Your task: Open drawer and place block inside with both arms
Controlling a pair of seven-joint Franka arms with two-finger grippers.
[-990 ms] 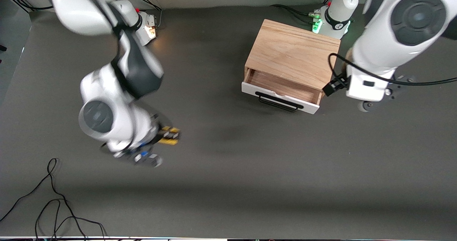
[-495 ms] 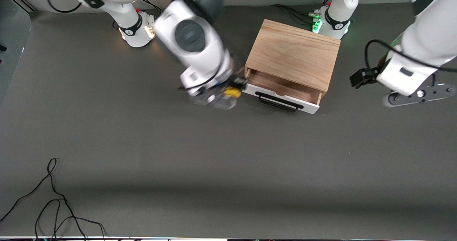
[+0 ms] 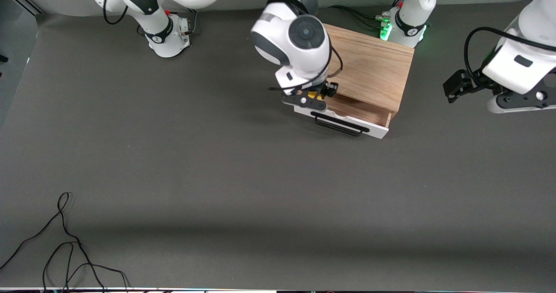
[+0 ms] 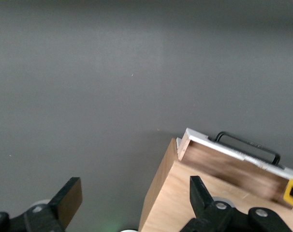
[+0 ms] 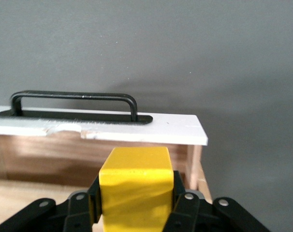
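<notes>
Right gripper [image 5: 137, 212] is clamping the block [image 5: 136, 186] over the open drawer [image 3: 347, 110]; we should be lowering it squarely, probably clearing the rim; left gripper [image 4: 132, 203] is waiting, fingers apart, beside the cabinet [image 3: 369, 67].

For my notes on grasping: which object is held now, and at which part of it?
The right tool holds the block by two opposite side faces, over the open drawer. The left tool is open and holds nothing.

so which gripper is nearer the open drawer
Right. The right gripper holds the yellow block over the drawer; the left gripper hangs open off the cabinet's left-arm end.
</notes>
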